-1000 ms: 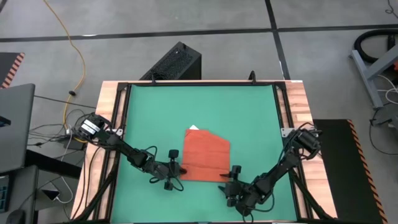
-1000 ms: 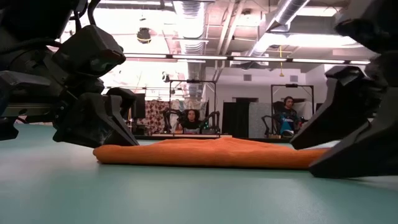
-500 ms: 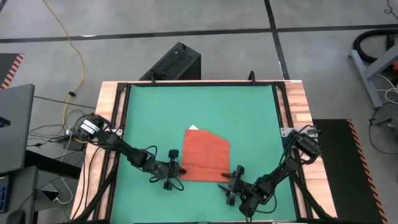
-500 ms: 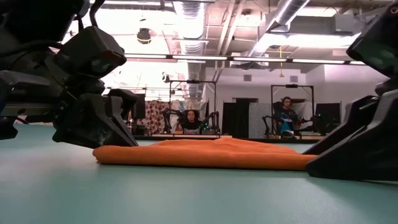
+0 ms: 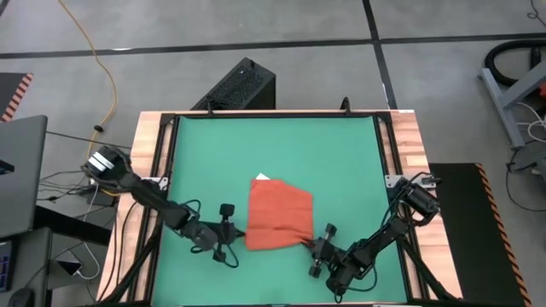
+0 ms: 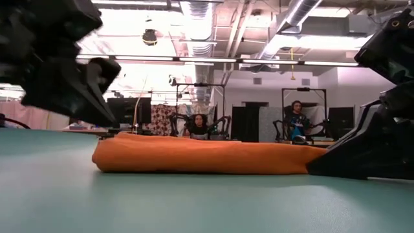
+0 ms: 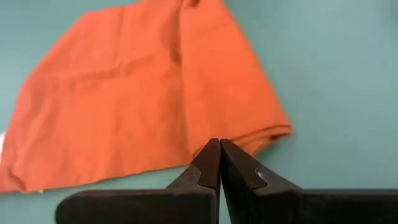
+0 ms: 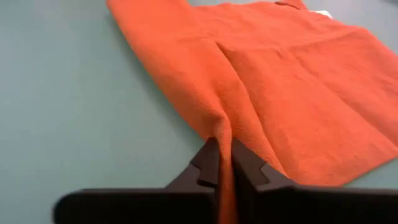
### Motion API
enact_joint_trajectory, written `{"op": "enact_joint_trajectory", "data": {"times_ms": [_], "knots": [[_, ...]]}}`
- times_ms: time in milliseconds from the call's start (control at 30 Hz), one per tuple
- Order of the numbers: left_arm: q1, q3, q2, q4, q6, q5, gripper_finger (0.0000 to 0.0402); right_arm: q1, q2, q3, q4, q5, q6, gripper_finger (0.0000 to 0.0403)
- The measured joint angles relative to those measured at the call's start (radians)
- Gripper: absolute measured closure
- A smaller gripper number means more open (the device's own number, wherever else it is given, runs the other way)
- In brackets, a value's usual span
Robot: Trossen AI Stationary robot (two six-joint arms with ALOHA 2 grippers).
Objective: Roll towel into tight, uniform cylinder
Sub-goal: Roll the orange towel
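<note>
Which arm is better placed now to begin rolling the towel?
The right. Its end effector is shut on the towel corner, while the left end effector is shut and empty beside the opposite edge.

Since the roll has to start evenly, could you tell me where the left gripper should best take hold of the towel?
Probably the free near corner of the towel, at its left end, approached from the left along the mat. The right gripper already pinches the opposite near corner, the edge there is folded and thick, and the left gripper, shut, sits just beside it.
</note>
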Motion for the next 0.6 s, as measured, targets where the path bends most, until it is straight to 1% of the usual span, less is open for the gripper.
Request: {"op": "enact_joint_trajectory", "data": {"times_ms": [67,100,167,233,367,500,600], "knots": [[-0.025,0.000,-0.035,-0.015,0.040,0.011,0.0401,0.006,0.003,0.000,0.004,0.013,0.001,0.0386],[-0.037,0.000,-0.044,-0.012,0.062,0.019,0.0400,0.007,0.003,0.000,0.004,0.014,-0.001,0.0388],[-0.061,0.001,-0.048,0.000,0.091,0.020,0.0395,0.006,0.003,0.000,0.011,0.014,-0.009,0.0387],[-0.076,0.001,-0.033,0.032,0.135,0.019,0.0386,0.002,0.003,-0.001,0.020,0.014,-0.009,0.0376],[-0.098,0.005,0.036,0.105,0.293,0.015,0.0355,-0.002,0.004,0.001,0.023,0.014,-0.009,0.0351],[-0.094,0.042,0.141,0.100,0.398,-0.001,0.0310,-0.002,0.005,0.002,0.029,0.014,-0.009,0.0349],[-0.089,0.087,0.209,0.100,0.453,-0.035,0.0274,-0.002,0.005,0.001,0.036,0.014,-0.011,0.0352]]}}
